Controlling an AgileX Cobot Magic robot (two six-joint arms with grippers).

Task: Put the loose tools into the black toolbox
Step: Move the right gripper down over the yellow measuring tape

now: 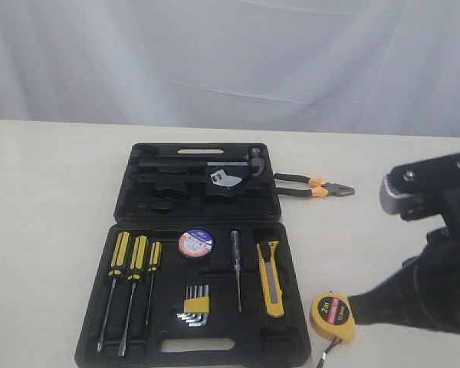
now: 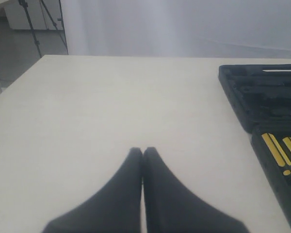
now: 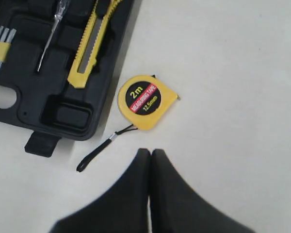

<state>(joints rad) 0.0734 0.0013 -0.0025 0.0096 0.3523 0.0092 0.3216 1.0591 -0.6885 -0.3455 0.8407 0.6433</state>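
Note:
The black toolbox [image 1: 130, 201] lies open on the table as two moulded halves. The yellow utility knife [image 1: 270, 277] and the white-and-red tape roll [image 1: 195, 242] sit in recesses of its near half. Orange-and-black pliers [image 1: 314, 186] lie on the table just right of the far half. A yellow-and-black tape measure [image 1: 332, 314] rests on the table beside the near half's right edge. My right gripper [image 1: 353, 299] is shut and empty, its tips well above the table. My left gripper [image 2: 142, 151] is shut and empty above bare table, left of the toolbox [image 2: 242, 97].
Three yellow-and-black screwdrivers [image 1: 130, 261], a hex key set [image 1: 195, 305] and a thin tester screwdriver [image 1: 236, 264] fill the near half. A wrench [image 1: 225, 179] and a hammer [image 1: 249, 162] lie in the far half. The tape measure's black strap [image 3: 99, 152] trails on the table.

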